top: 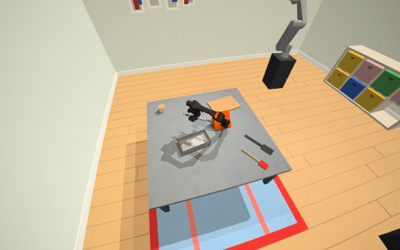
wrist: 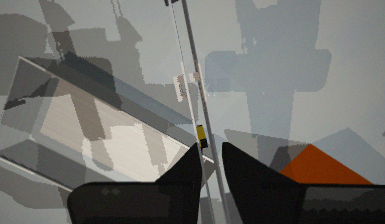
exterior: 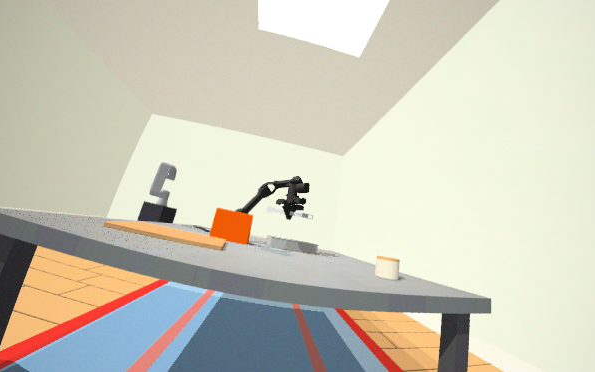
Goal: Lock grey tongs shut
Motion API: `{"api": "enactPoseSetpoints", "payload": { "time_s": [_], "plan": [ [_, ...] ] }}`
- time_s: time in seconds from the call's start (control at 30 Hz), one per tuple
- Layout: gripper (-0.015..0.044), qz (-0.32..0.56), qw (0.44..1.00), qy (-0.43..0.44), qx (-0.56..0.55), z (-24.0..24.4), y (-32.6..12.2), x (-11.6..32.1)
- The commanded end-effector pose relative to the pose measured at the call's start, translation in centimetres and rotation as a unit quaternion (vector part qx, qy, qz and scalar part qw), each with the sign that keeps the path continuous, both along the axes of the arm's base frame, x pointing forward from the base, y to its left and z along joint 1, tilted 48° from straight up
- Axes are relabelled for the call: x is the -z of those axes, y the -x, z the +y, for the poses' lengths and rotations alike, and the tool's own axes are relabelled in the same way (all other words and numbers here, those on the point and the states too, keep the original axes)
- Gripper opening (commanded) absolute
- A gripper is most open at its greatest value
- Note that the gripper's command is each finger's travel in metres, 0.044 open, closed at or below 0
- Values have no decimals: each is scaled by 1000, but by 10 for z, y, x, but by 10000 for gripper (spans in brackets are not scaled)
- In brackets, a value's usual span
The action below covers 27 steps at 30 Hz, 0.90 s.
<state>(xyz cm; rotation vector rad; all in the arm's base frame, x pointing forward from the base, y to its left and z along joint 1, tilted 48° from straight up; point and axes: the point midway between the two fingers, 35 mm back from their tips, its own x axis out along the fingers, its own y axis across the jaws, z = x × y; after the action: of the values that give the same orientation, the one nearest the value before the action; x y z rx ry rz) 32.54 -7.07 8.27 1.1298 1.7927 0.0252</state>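
The black parallel-jaw gripper (top: 193, 117) (exterior: 289, 216) (wrist: 211, 148) is clamped on the slim grey metal tongs (top: 204, 119) (exterior: 303, 216) (wrist: 195, 77), holding them roughly level above the grey tabletop (top: 176, 181) (exterior: 317, 280) (wrist: 353, 30), clear of the rectangular grey roasting tin (top: 183, 152) (exterior: 292, 244) (wrist: 63, 184), presumably so they can be tipped upward before reaching the flat wooden board (top: 224, 103) (exterior: 164, 235).

Grey tongs (top: 207, 120) (exterior: 307, 216) (wrist: 203, 100): raised, roughly level, arms drawn nearly together; lock unverifiable. Rectangular grey roasting tin (top: 181, 146) (exterior: 292, 244) (wrist: 118, 145): upright, tongs toward twelve o'clock in top view. Wooden board (top: 224, 103) (exterior: 164, 235): flat, pale brown, one o'clock from tin.
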Motion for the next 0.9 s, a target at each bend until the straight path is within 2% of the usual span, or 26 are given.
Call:
{"api": "enactPoseSetpoints", "payload": {
  "time_s": [0.0, 0.87],
  "plan": [
    [-150, -24, 999, 5, -22, -24, -3, 16],
    [-150, -146, 974, -22, -172, -141, 37, 136]
  ]
}}
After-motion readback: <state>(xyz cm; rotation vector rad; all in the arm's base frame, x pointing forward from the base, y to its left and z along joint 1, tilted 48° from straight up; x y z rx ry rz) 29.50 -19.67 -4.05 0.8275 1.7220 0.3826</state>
